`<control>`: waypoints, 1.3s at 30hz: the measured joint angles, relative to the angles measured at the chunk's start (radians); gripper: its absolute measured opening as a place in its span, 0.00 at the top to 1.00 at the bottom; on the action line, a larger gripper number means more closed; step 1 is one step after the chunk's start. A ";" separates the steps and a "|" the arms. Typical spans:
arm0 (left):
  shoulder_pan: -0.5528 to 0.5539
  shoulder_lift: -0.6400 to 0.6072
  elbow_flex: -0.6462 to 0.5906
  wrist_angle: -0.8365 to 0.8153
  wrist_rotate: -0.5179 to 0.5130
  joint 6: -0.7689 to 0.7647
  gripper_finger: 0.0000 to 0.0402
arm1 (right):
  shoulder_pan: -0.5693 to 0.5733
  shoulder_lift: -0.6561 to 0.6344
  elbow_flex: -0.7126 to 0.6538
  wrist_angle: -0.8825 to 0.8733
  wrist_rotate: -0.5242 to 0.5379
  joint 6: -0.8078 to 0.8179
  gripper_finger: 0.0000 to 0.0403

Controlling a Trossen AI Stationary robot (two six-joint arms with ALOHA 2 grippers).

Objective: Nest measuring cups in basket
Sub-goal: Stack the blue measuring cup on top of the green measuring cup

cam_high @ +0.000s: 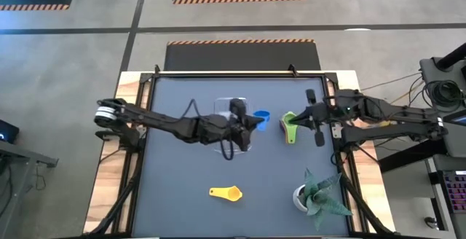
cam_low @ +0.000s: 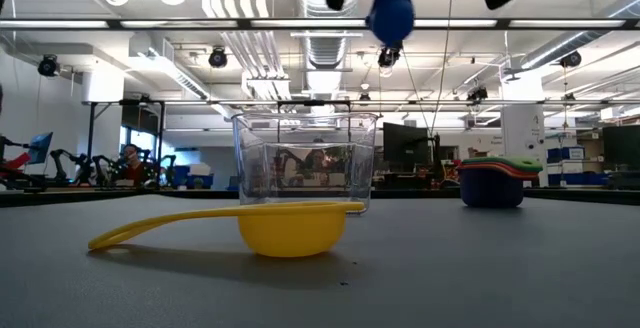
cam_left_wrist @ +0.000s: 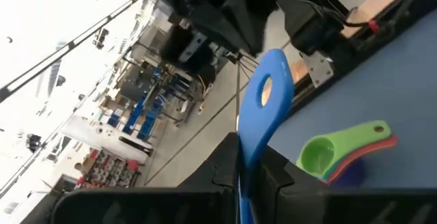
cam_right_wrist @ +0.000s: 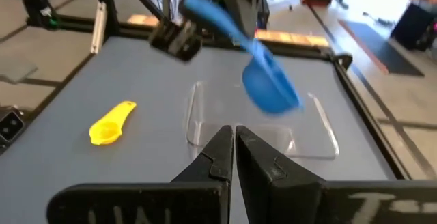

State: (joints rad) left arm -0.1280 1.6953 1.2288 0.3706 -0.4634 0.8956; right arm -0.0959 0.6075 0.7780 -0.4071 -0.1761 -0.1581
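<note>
High view: your left gripper was clamped on the blue measuring cup, raised by the clear basket; your right gripper hung shut and empty near the nested stack.

Low view: one yellow cup lay alone on the table.

Left wrist view: the blue handle sat between your fingers.

Risk: releasing off-centre could drop it outside the rim.

Count: one basket, one stack, two loose cups.

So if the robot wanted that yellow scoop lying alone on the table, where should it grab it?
Probably by the handle, coming straight down from above. The yellow scoop lies with its bowl on the table and its long thin handle sticking out sideways, slightly raised, with open table around it. The two fingers could close across it there.
</note>
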 joint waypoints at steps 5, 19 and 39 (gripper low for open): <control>0.000 0.121 0.142 -0.093 0.001 0.013 1.00 | 0.000 -0.033 0.000 0.004 -0.029 -0.027 0.98; -0.022 0.401 0.410 -0.085 -0.055 0.056 1.00 | 0.000 -0.104 0.000 0.030 -0.122 -0.052 0.98; 0.036 0.640 0.606 -0.065 -0.005 0.057 1.00 | 0.000 -0.128 0.000 0.023 -0.146 -0.044 0.98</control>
State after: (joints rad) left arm -0.0917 2.3352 1.8346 0.3051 -0.4685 0.9523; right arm -0.0959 0.4797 0.7776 -0.3843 -0.3222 -0.2024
